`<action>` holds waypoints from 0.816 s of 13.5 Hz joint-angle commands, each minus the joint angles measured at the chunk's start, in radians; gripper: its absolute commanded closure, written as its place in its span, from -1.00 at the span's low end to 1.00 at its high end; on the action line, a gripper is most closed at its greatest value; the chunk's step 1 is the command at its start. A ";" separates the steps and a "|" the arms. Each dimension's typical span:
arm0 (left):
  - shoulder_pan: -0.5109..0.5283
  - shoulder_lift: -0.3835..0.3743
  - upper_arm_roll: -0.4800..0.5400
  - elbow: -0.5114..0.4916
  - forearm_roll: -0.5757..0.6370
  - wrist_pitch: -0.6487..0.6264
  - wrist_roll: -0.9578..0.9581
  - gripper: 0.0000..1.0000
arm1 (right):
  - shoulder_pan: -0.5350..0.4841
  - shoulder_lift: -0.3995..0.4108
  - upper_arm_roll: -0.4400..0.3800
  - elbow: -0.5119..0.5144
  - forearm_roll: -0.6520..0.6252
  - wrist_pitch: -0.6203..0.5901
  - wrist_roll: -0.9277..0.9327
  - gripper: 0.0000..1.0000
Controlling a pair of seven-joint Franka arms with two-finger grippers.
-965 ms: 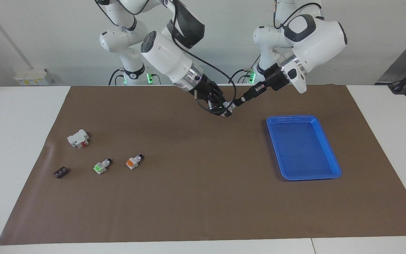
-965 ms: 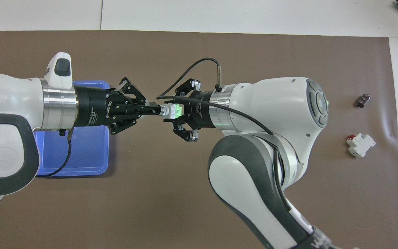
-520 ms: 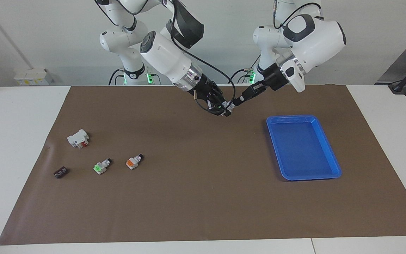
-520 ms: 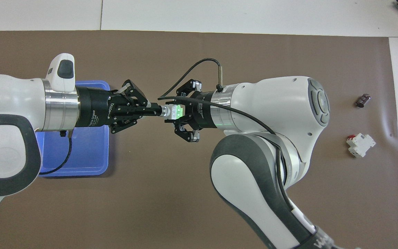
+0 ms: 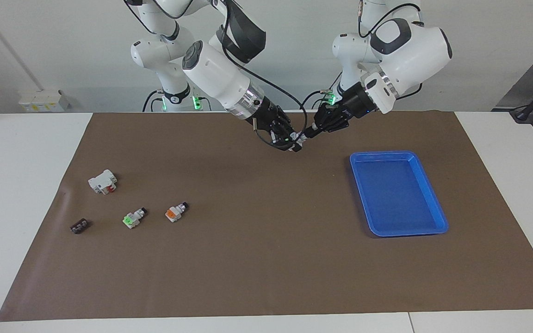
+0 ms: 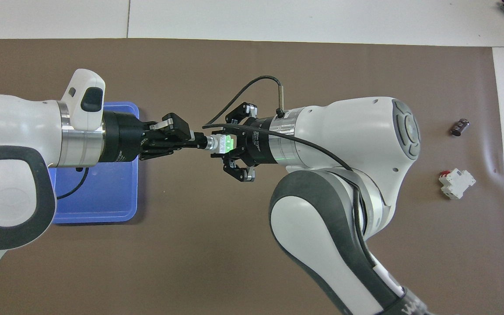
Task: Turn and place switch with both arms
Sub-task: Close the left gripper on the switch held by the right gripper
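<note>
Clamped from both ends, up in the air over bare brown mat: the switch [image 6: 220, 143], a small white body with a silvery collar, a dark knob and a bright green end block. Left gripper [image 6: 197, 141], black and narrow, pinched shut on the knob end, fingers drawn together into a slim point. Right gripper [image 6: 229, 144], black with splayed linkage arms, closed on the green block end. In the facing view, both meeting at one spot [image 5: 298, 137] above the mat, toward the robots' edge, between the arms' bases, the switch mostly hidden between the black fingers.

Behind each gripper a polished silver wrist ring, then smooth, glossy white rounded shells with dark grey joints. A black cable looping out from the right wrist.

Below, a matte brown mat [image 5: 266, 259], flat, faintly creased at one edge, covering a white table [image 5: 26, 152]. Toward the left arm's end, a blue plastic tray [image 5: 435, 203], rectangular, shallow, with rounded corners and a raised rim.

Toward the right arm's end, well apart from the grippers, a loose scatter on the mat: a white block with a red part [image 5: 102, 181], a tiny black piece [image 5: 79, 226], a second switch with green block [image 5: 133, 218] and, just beside it, a third switch with orange block [image 5: 175, 212], each with a dark knob.
</note>
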 commanded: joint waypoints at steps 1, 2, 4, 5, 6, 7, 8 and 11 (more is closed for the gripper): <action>-0.047 -0.022 0.005 -0.035 -0.007 -0.018 0.152 1.00 | 0.000 -0.007 0.008 0.007 0.019 0.018 0.012 1.00; -0.052 -0.024 0.005 -0.036 -0.007 -0.018 0.221 1.00 | 0.000 -0.009 0.008 0.007 0.019 0.018 0.011 1.00; -0.053 -0.024 0.005 -0.035 -0.007 -0.029 0.334 1.00 | 0.000 -0.009 0.008 0.007 0.019 0.018 0.012 1.00; -0.056 -0.025 0.005 -0.035 -0.007 -0.036 0.400 1.00 | 0.000 -0.007 0.008 0.007 0.019 0.018 0.012 1.00; -0.064 -0.027 0.005 -0.036 -0.007 -0.045 0.465 1.00 | 0.000 -0.009 0.008 0.007 0.019 0.018 0.012 1.00; -0.069 -0.028 0.005 -0.036 -0.006 -0.059 0.512 1.00 | 0.000 -0.009 0.008 0.007 0.019 0.018 0.012 1.00; -0.073 -0.030 0.005 -0.038 0.012 -0.073 0.554 1.00 | 0.000 -0.009 0.008 0.007 0.019 0.018 0.012 1.00; -0.081 -0.031 0.003 -0.036 0.129 -0.137 0.718 1.00 | 0.000 -0.009 0.008 0.007 0.019 0.018 0.012 1.00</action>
